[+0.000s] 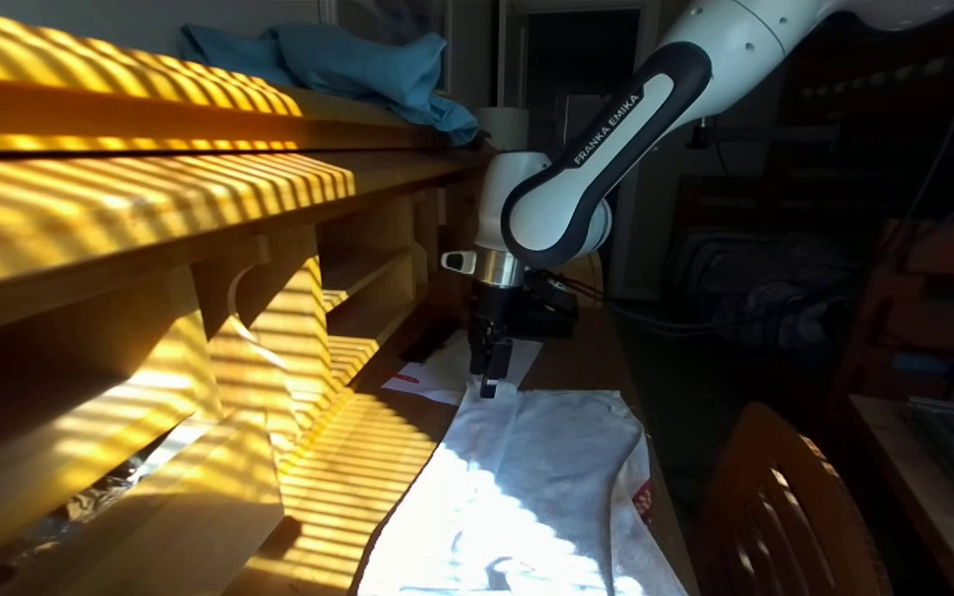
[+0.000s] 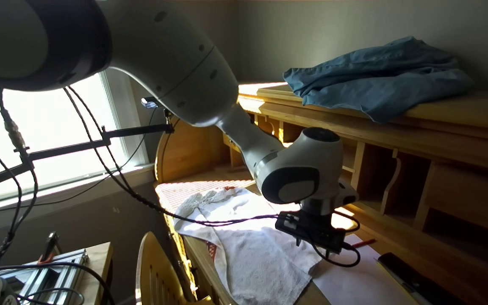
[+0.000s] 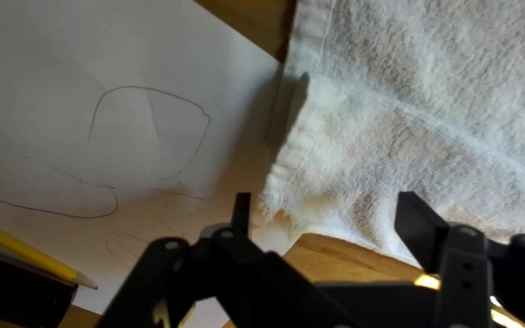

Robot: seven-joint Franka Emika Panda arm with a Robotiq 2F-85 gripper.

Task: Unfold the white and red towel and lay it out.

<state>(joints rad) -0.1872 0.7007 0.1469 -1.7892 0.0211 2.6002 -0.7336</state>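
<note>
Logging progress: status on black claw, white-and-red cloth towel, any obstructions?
Black claw open at corner of white-and-red cloth towel. Towel partly folded. White paper sheet beneath that corner.

This looks like a room in a home: in an exterior view, wooden pigeonholes (image 2: 377, 173) are at three o'clock above a counter (image 2: 413, 245), a wooden chair (image 2: 153, 262) at seven o'clock, and a window (image 2: 53, 125) at nine o'clock.

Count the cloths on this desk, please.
2 that I see: the white and red towel on the desktop, and the blue cloth atop the shelves. Others may be hidden.
</note>
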